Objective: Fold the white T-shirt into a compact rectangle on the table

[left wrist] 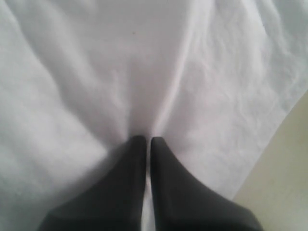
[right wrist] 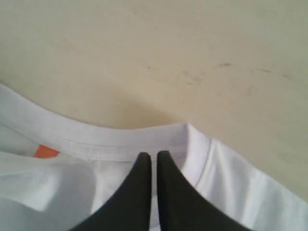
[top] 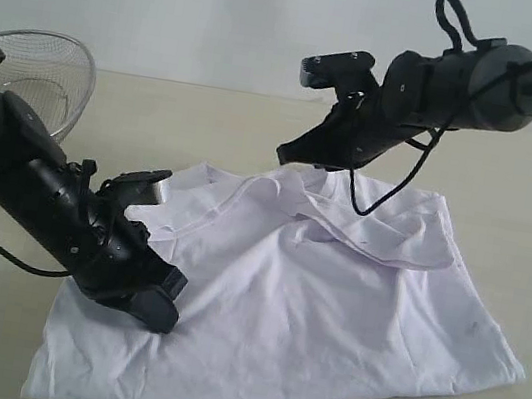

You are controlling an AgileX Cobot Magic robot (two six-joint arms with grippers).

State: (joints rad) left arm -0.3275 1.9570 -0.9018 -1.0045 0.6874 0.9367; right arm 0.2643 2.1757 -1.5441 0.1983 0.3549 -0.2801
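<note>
The white T-shirt (top: 329, 311) lies spread on the table (top: 529, 201), its upper part turned down in a loose flap. No red lettering shows. My left gripper (top: 164, 317) rests low on the shirt's left side. In the left wrist view it (left wrist: 144, 139) is shut, and creases in the cloth (left wrist: 159, 72) run into its tips. My right gripper (top: 283, 154) hangs just above the collar. In the right wrist view it (right wrist: 150, 155) is shut and empty above the fabric just behind the collar band (right wrist: 110, 139), near the orange tag (right wrist: 45, 151). The collar casts a shadow on the table (right wrist: 168, 57).
A round wire-mesh basket (top: 38, 72) stands tilted at the back left, behind my left arm. A black cable (top: 378, 192) hangs from the right arm over the shirt's flap. Bare tabletop surrounds the shirt.
</note>
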